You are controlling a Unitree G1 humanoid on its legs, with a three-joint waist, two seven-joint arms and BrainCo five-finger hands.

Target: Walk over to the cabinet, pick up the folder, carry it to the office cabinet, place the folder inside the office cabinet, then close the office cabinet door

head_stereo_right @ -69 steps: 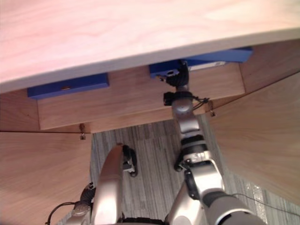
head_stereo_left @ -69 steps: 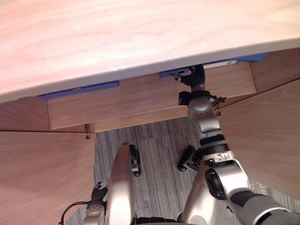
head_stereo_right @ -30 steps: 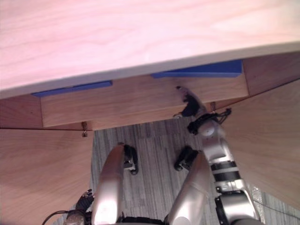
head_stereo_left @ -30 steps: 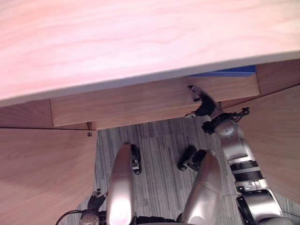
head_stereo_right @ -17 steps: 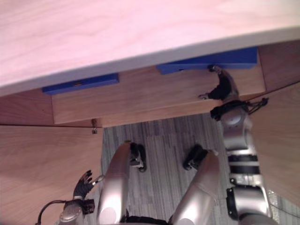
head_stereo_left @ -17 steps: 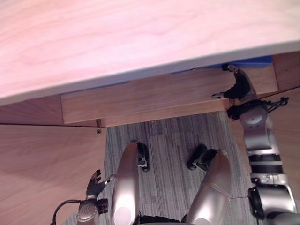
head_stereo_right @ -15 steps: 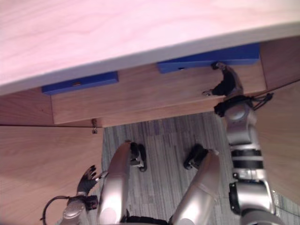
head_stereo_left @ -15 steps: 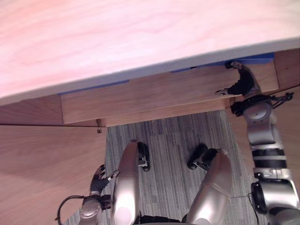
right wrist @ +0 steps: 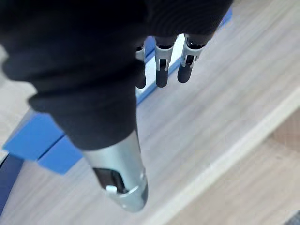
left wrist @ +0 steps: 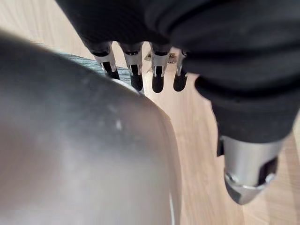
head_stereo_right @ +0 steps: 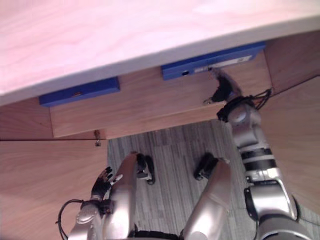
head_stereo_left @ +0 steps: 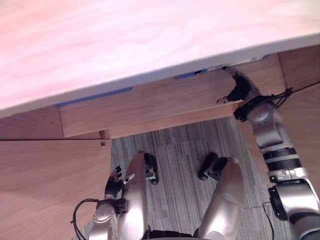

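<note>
Low on the left, the left hand [head_stereo_left: 114,182] hangs over the carpet [head_stereo_left: 175,150], fingers [left wrist: 136,75] straight and loose, nothing in them. Up on the shelf [head_stereo_right: 140,107], tucked under the cabinet top [head_stereo_left: 150,40], sit two blue folders: the left folder [head_stereo_right: 79,91] and the right folder [head_stereo_right: 212,60]. The right hand [head_stereo_right: 221,91] is up at the shelf just before the right folder, fingers [right wrist: 161,72] straight, thumb apart, gripping nothing; whether the tips touch it I cannot tell.
</note>
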